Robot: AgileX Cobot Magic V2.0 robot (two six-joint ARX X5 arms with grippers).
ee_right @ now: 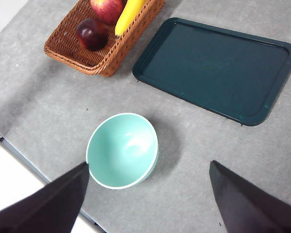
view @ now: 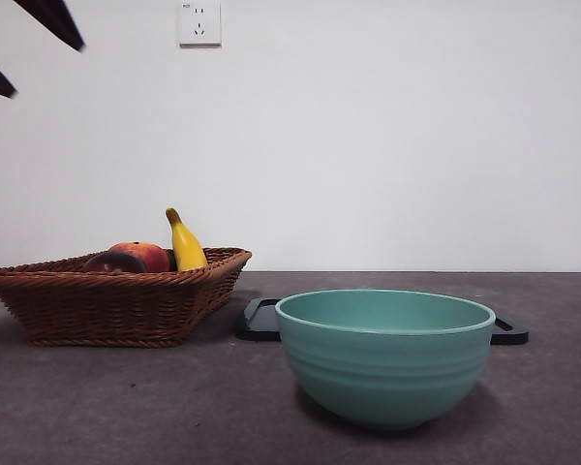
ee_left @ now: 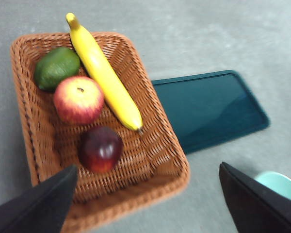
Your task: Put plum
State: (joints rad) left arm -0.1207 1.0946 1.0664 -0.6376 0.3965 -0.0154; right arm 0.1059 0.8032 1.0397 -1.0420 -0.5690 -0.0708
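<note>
Count on the counter [view: 126,407]: one wicker basket [view: 116,300], one dark green tray [ee_right: 218,68], one mint bowl [view: 384,354]. Fruit: four pieces, all in the basket.

Basket contents, seen from the left wrist camera: one green avocado [ee_left: 56,68], one red-orange apple [ee_left: 78,99], one yellow banana [ee_left: 104,73], one plum [ee_left: 100,149]. The avocado sits in a far corner of the basket; the apple lies beside it, nearer the left hand [ee_left: 145,204]. The banana runs lengthwise along one side, its stem end past the rim, its other end near the plum. The plum rests on the weave nearest the left hand, apart from the apple by a small gap; contact with the banana tip cannot be told.

Tray: flat on the counter just beside the basket, nothing on it. Bowl: upright, nothing in it, in front of the tray in the front view.

Left hand: above the near edge of the basket, jaws spread wide apart, holding nothing; plum ahead of it and between the jaw lines.

Right hand [ee_right: 148,199]: high over the counter, jaws wide apart, holding nothing; bowl just ahead of it, tray farther off, basket and plum farthest.
</note>
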